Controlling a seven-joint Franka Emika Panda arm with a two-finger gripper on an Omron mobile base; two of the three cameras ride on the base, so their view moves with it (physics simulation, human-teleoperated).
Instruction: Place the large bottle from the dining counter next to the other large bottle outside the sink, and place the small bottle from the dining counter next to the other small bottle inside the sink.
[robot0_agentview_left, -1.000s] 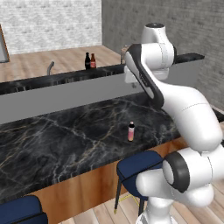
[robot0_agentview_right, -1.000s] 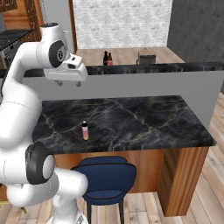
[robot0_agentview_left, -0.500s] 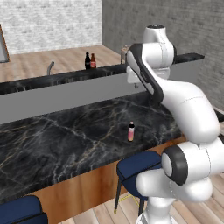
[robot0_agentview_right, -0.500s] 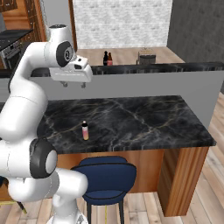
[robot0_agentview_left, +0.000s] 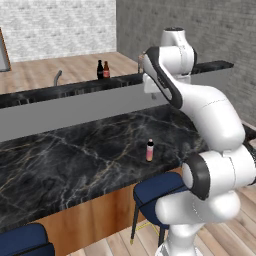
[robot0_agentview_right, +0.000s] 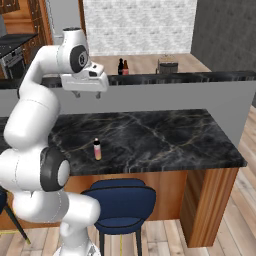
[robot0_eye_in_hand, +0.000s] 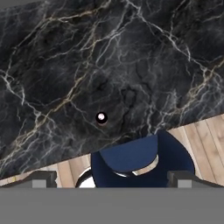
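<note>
So the gripper (robot0_agentview_right: 86, 94) is hanging up high over the dining counter (robot0_agentview_right: 165, 137), fingers pointing straight down and spread as wide as they go, nothing between them. The small bottle from the dining counter (robot0_agentview_right: 97, 149) stands upright on the black marble well below the gripper, pretty much straight under it and a touch toward the stool side. From the hand camera you look right down on its cap, a little pale dot (robot0_eye_in_hand: 101, 117) ringed in dark, sitting between the two fingertips' lines but far down from them. A blue stool (robot0_eye_in_hand: 140, 159) pokes out past the counter edge, below the hand as well.

Way beyond the gripper, on the far counter, the large black bottle (robot0_agentview_left: 99, 69) and the other large bottle (robot0_agentview_left: 106, 69) stand side by side, just about touching. The faucet (robot0_agentview_left: 57, 77) curves up well off to their left.
</note>
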